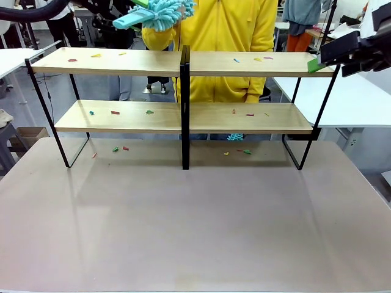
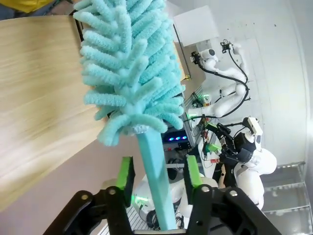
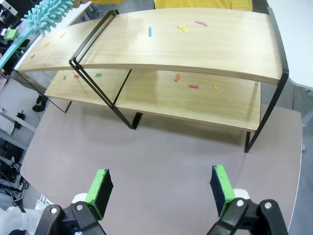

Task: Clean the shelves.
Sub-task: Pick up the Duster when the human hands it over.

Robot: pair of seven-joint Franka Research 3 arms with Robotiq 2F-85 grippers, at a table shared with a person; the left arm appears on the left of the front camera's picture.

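Note:
The shelves (image 1: 244, 118) stand across the far half of the brown table, with small coloured scraps scattered on both pale boards. A teal fluffy duster (image 1: 160, 12) hovers above the top board's middle, in front of a person in yellow. In the left wrist view its handle (image 2: 155, 181) runs between my left gripper's (image 2: 159, 176) green pads, a narrow gap on each side, above the top board (image 2: 34, 88). That gripper (image 1: 131, 13) enters at the picture's top left. My right gripper (image 3: 159, 188) is wide open and holds nothing, high off the shelves' (image 3: 220, 44) right end (image 1: 324, 60).
More scraps (image 1: 120, 148) lie on the tabletop under the rack, and a small teal tuft (image 1: 235, 137) shows beyond the table's far edge. The near half of the table (image 1: 195, 232) is bare. White tables stand to the left and right.

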